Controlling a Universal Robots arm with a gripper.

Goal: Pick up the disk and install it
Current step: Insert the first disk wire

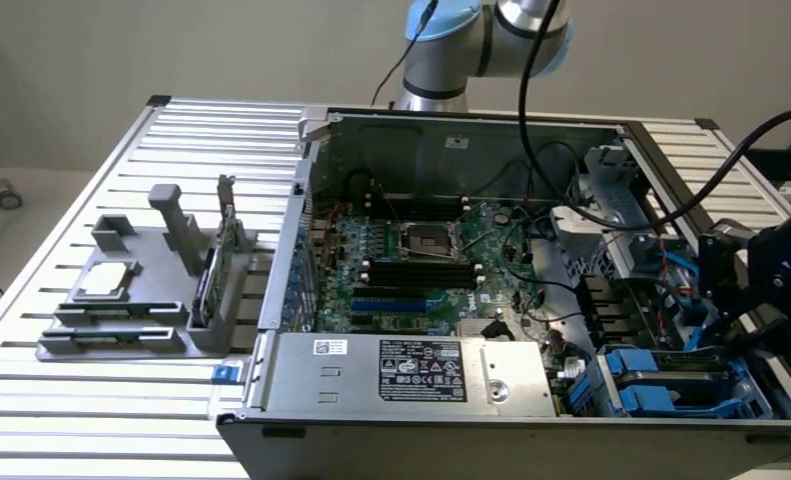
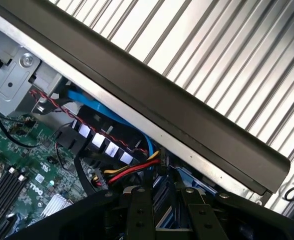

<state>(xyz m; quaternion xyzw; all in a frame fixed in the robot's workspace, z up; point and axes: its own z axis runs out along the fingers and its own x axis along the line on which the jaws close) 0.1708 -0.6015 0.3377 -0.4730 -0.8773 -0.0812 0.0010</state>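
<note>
In the drive bay (image 1: 635, 320) of the computer case (image 1: 368, 445), on the exterior view's right, the disk (image 1: 642, 378) is lying just under the gripper (image 1: 755, 300) I am hovering — installation is looking nearly done — though I cannot tell whether it is gripped or released.

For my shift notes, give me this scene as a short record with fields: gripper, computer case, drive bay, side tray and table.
gripper: black gripper, low over the case's drive bay at the exterior view's right
nearest to: blue plastic drive carriers in that bay
case: open silver metal computer case, green motherboard exposed
side tray: grey plastic holder with a small square silver chip and an upright thin green circuit card
table: slatted aluminium table
</note>
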